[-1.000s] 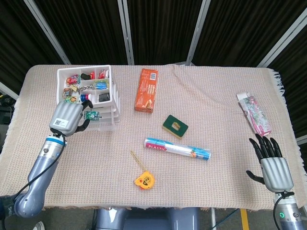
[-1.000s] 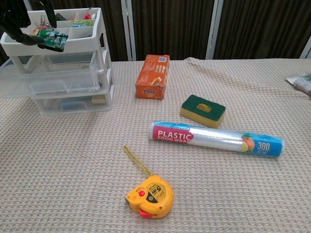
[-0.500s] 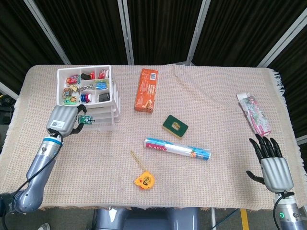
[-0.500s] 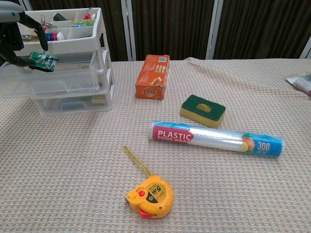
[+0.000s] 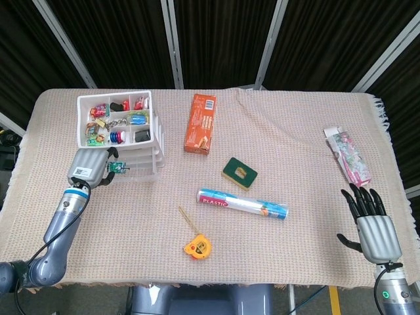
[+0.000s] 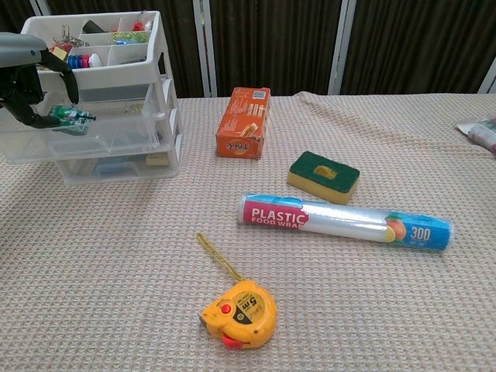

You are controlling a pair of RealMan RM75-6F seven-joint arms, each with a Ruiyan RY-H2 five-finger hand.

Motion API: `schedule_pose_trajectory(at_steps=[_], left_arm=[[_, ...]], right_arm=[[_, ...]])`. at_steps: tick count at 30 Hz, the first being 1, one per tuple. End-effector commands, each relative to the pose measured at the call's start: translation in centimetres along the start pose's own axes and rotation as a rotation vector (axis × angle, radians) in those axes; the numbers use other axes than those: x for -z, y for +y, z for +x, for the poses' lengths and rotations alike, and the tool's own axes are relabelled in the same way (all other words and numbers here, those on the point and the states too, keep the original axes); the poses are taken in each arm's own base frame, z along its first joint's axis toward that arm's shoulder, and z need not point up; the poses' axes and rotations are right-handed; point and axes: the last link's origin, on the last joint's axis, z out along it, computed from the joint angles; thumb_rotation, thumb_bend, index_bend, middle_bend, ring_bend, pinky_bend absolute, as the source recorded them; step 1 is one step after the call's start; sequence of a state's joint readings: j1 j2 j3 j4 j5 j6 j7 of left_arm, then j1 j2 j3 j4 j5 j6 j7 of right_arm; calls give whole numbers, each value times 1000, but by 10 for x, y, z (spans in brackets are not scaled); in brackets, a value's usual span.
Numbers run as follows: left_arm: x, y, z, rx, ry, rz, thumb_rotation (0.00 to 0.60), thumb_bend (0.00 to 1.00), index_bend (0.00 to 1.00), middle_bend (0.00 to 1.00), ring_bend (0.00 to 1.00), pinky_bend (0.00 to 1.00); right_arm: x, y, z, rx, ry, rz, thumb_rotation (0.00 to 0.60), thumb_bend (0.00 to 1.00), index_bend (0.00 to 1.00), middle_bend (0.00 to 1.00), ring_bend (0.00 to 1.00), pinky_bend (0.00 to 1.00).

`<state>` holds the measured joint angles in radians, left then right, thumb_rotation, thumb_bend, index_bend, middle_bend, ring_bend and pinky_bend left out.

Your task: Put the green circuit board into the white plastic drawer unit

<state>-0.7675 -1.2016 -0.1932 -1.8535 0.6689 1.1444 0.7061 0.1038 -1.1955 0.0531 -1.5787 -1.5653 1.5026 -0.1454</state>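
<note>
My left hand (image 5: 91,167) (image 6: 27,76) pinches the small green circuit board (image 5: 115,168) (image 6: 68,116) at the front of the white plastic drawer unit (image 5: 139,157) (image 6: 159,93). In the chest view the board hangs over a pulled-out clear drawer (image 6: 101,136) in the middle of the unit. The unit's top tray (image 5: 143,118) holds several small colourful items. My right hand (image 5: 374,225) hovers open, fingers spread, at the table's near right edge, far from the unit; the chest view does not show it.
An orange box (image 5: 200,123) (image 6: 245,121) lies right of the unit. A green-and-yellow sponge (image 5: 239,172) (image 6: 325,176), a plastic-wrap roll (image 5: 243,204) (image 6: 346,221) and a yellow tape measure (image 5: 197,247) (image 6: 239,312) sit mid-table. A pink packet (image 5: 348,155) lies at the right edge.
My left hand has lowered the circuit board from beside the top tray down to the level of the open middle drawer, and drawn back slightly toward the left. My right hand has not moved.
</note>
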Motion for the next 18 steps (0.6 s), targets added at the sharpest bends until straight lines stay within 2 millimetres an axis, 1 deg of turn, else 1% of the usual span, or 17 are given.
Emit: schedule_pose_trajectory(at_steps=[1,3,7,9,11,18], left_arm=[[0,1,0,5,5,-1,600,388,593,996,930,776],[1,1,1,14,11,-3,600,347,577,996,930,776],[2,1,5,23,26,-8,600,307,551,996,930,776],[3,1,7,25,32,-11,600,265,538,996,930,776],[4,0,10,24,41,-14,600,243,528,996,930,776],[8,1,16,35,58,-27,600,239,503,995,931,776]], right_arm=[[0,0,0,0,-1,0,600,16,92,0,0,0],[0,0,0,0,0,0,600,16,92,0,0,0],[0,0,0,1,0,1,600,15,92,0,0,0],[0,0,0,1,0,1,600,15,92,0,0,0],[0,0,0,1,0,0,600,16,92,0,0,0],[0,0,0,0,0,1,600,15,92,0,0,0]])
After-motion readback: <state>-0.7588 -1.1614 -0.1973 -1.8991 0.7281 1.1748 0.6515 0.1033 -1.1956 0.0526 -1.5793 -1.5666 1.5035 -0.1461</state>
